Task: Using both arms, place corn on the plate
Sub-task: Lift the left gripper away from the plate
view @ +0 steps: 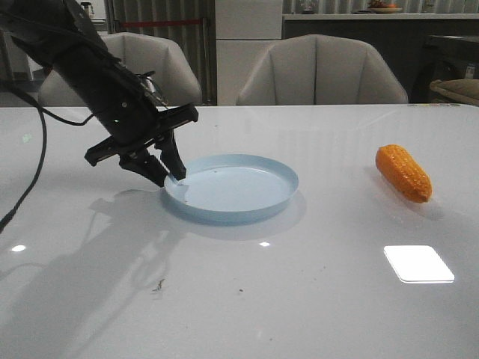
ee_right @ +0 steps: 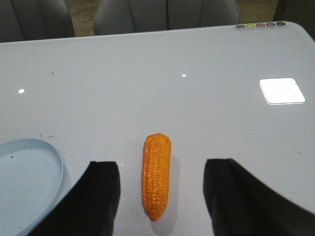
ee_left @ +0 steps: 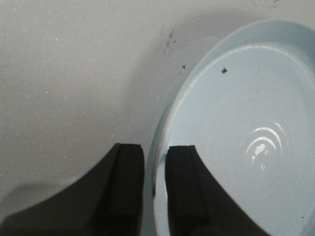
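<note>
The pale-blue plate (view: 247,191) lies on the white table, left of centre. My left gripper (view: 168,170) stands at its left rim. In the left wrist view the gripper (ee_left: 155,147) is partly open at the plate (ee_left: 246,123), with one finger outside the rim and one inside. The orange corn (view: 404,173) lies on the table at the right, apart from the plate. My right arm is out of the front view. In the right wrist view the right gripper (ee_right: 162,163) is open wide above the corn (ee_right: 156,179), which lies lengthwise between the fingers. The plate's edge (ee_right: 24,182) shows beside it.
Two grey chairs (view: 322,71) (view: 142,63) stand behind the table's far edge. A bright square light reflection (view: 419,263) lies on the table at the front right. The left arm's black cable (view: 34,172) hangs over the table's left side.
</note>
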Controlling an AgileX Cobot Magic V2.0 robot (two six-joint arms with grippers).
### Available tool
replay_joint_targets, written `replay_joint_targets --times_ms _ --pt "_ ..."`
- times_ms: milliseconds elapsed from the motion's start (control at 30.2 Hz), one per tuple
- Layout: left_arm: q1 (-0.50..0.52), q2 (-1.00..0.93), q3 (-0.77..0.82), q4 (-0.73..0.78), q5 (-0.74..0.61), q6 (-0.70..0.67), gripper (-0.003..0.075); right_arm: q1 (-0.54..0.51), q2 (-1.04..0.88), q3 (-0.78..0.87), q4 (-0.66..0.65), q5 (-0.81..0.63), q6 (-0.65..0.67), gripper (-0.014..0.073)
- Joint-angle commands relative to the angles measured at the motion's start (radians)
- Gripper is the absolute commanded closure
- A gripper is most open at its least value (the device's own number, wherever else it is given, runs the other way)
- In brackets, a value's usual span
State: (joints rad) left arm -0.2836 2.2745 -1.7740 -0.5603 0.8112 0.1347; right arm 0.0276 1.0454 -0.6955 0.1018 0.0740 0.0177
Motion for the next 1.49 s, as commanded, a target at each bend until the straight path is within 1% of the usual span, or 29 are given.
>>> replay_joint_targets --times_ms 0,133,199,365,398,530,597,696,829,928,1028,1127,1260,1326,1459 --pt "-0.001 -0.069 -0.034 -0.025 -0.02 -0.004 0.0448 0.0 -0.015 -0.035 0.0 -0.08 -0.001 0.0106" --pt "0.038 -0.114 -0.036 -0.027 -0.016 -0.004 0.0448 0.0 -0.015 -0.035 0.0 -0.08 -0.001 0.0106" --pt "0.069 -0.162 -0.036 -0.025 -0.043 0.018 0.0448 0.0 -0.015 -0.035 0.0 -0.08 -0.001 0.0106" --pt "0.143 -0.333 -0.037 -0.006 -0.19 0.211 0.0448 0.0 -0.015 -0.035 0.0 -0.08 -0.001 0.0106" --pt "0.151 -0.37 -0.037 0.017 -0.208 0.24 0.0448 0.0 -0.015 -0.035 0.0 -0.08 -0.001 0.0106" --pt "0.173 -0.516 -0.032 0.255 -0.223 0.245 0.0448 0.0 -0.015 -0.035 0.0 -0.08 -0.001 0.0106" --pt "0.188 -0.571 -0.004 0.308 -0.225 0.245 0.0448 0.0 -0.015 -0.035 0.0 -0.08 -0.001 0.0106" --pt "0.231 -0.658 0.104 0.315 -0.258 0.245 0.0448 0.0 -0.015 -0.035 0.0 -0.035 -0.001 0.0106" --pt "0.294 -0.798 0.364 0.317 -0.374 0.245 0.0448 0.0 -0.008 -0.037 0.0 0.037 -0.001 0.0104" --pt "0.323 -0.925 0.579 0.315 -0.487 0.245 0.0449 0.0 0.025 -0.056 0.0 0.052 -0.001 0.0104" --pt "0.324 -1.04 0.736 0.314 -0.553 0.245 0.0449 0.0 0.104 -0.157 0.0 0.141 -0.001 0.0104" --pt "0.324 -1.131 0.823 0.304 -0.542 0.245 0.0449 0.0 0.221 -0.343 -0.001 0.278 -0.001 0.0077" --pt "0.324 -1.201 0.883 0.289 -0.535 0.245 0.0449 0.0 0.41 -0.583 -0.001 0.429 -0.001 0.0018" --pt "0.324 -1.217 0.898 0.289 -0.535 0.245 0.0449 0.0 0.519 -0.708 -0.001 0.523 -0.001 0.0011" --pt "0.324 -1.219 0.906 0.289 -0.535 0.245 0.0449 0.0 0.717 -0.907 -0.001 0.697 -0.001 0.0011"
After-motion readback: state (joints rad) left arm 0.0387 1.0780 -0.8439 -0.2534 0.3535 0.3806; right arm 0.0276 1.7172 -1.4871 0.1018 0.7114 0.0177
